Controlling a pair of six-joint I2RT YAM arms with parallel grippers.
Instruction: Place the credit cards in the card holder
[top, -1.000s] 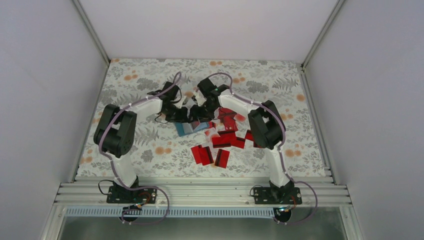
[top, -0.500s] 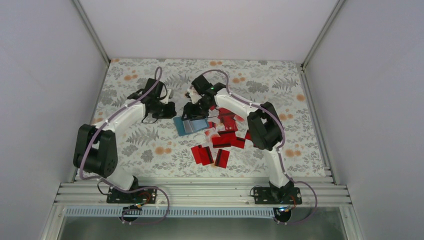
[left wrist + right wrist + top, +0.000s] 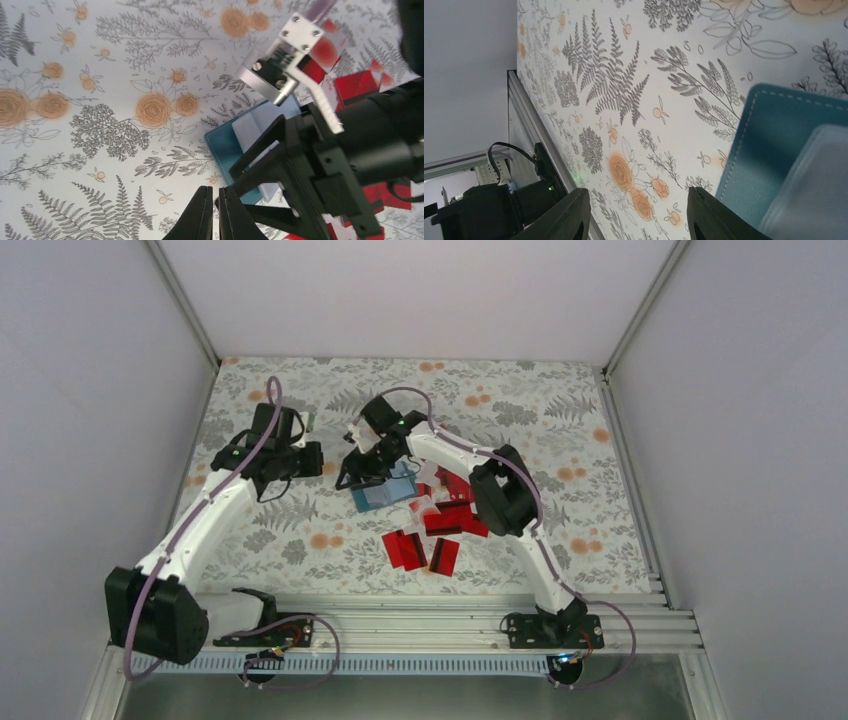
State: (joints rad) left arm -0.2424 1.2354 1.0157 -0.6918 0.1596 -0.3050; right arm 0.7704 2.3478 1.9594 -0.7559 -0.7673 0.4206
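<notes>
The teal card holder (image 3: pixel 381 496) lies flat on the floral cloth, with its pale plastic sleeves showing. Red credit cards (image 3: pixel 446 521) lie in a loose heap to its right and in front of it. My right gripper (image 3: pixel 348 472) hangs open just over the holder's left edge, nothing between its fingers; in the right wrist view the right gripper (image 3: pixel 639 216) frames bare cloth, and the card holder (image 3: pixel 760 150) sits at the right. My left gripper (image 3: pixel 316 456) is left of the holder, apart from it. The left gripper (image 3: pixel 215 212) is shut and empty.
The enclosure's white walls stand on three sides of the cloth (image 3: pixel 300 530). A metal rail (image 3: pixel 400 622) runs along the near edge with both arm bases. The right gripper's body (image 3: pixel 340 160) crowds the space beside the left gripper.
The left arm has drawn back to the left, away from the holder, its elbow swinging down toward the near left corner. The right gripper has shifted left toward the holder's left edge.
</notes>
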